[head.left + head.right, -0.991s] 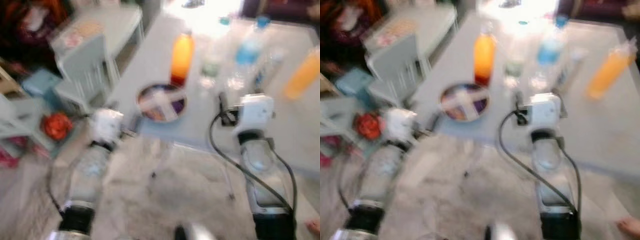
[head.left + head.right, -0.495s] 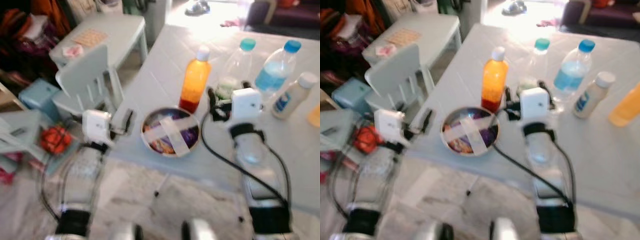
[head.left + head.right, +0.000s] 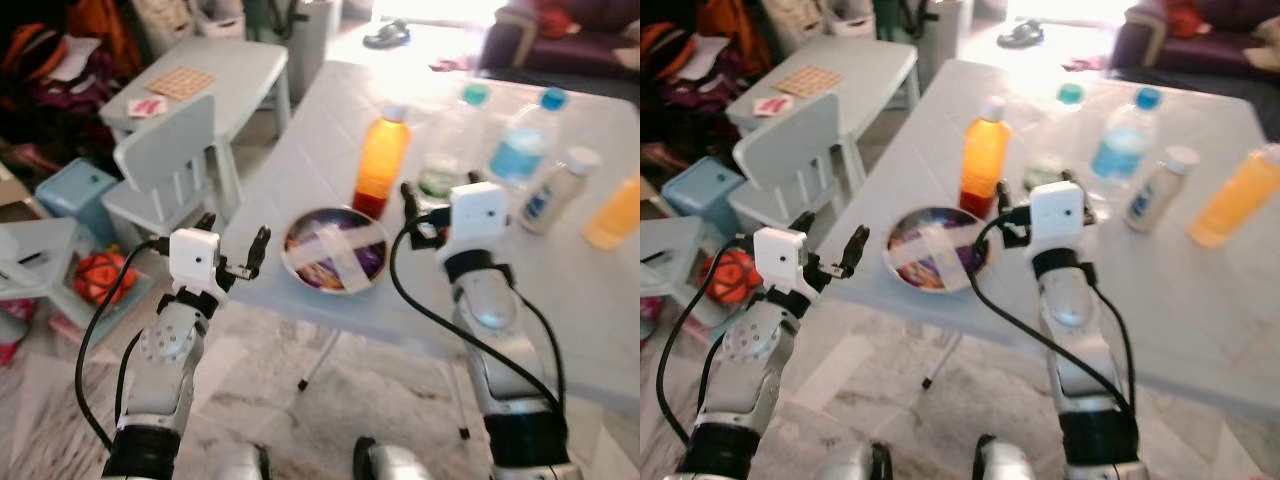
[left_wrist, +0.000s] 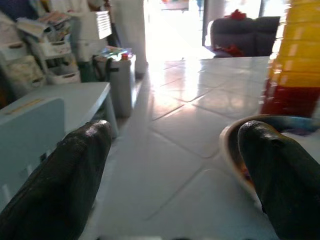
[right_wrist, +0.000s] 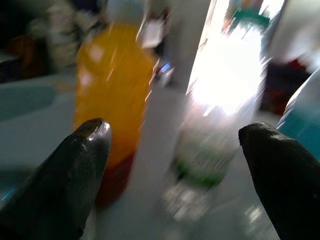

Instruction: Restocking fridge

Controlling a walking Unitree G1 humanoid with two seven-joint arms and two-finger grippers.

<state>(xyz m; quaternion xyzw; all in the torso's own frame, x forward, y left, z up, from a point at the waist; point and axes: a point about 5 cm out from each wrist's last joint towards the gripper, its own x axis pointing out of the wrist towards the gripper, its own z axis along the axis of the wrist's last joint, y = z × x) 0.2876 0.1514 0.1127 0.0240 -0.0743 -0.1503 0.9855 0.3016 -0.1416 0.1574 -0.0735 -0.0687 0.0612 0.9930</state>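
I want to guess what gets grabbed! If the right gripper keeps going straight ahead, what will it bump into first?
Probably the clear bottle with the green label. It sits between the right gripper's open fingers, with the orange juice bottle just beside. Depth is blurry.

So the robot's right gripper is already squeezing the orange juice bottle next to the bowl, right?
Not quite. The right gripper is open and holds nothing; the right wrist view shows its fingers spread, with the orange juice bottle and a clear bottle ahead of them. The bottle does stand next to the bowl.
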